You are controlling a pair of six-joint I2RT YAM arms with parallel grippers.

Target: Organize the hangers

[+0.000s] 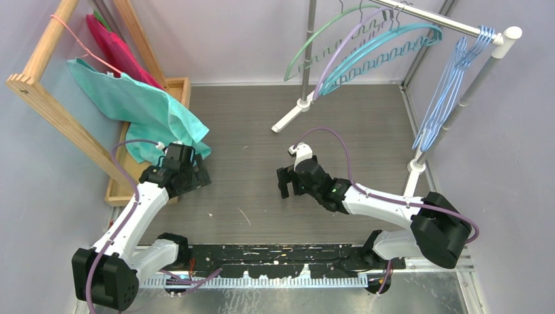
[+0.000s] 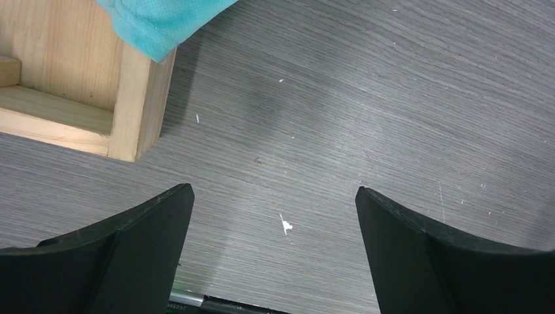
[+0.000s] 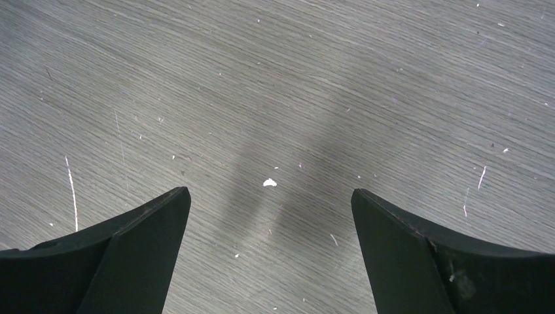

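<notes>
- All hangers but the pink one hang on a silver rail (image 1: 435, 19) over the far right corner of the desk (image 1: 249, 131); none lies on the desk.
- Near the rail's right end, by its white joint (image 1: 510, 33), a tight bunch of thin light-blue wire hangers (image 1: 451, 85) dangles.
- Further left on the rail are the bigger arched ones with zigzag lower bars and metal hooks: a green hanger (image 1: 307, 44), a lilac hanger (image 1: 339, 53) and teal beside them, all tilted down to the left.
- A shallow wooden tray (image 1: 178, 84) lies along the left edge. A slanted wooden frame (image 1: 46, 98) stands in it, and a teal cloth (image 1: 137, 104) drapes over its rim.
- The frame also carries a red cloth (image 1: 118, 49) and a thin pink wire hanger (image 1: 78, 42).
- The left wrist view alone shows the tray's corner close up, bare wood inside, with the cloth's hem above it.
- The right wrist view shows only scuffed grey desk.
- The left pincer (image 2: 275, 196) hovers by the tray, spread wide and gripping nothing.
- The right pincer (image 3: 271, 196) is over the middle of the desk, also spread wide with nothing in it.
</notes>
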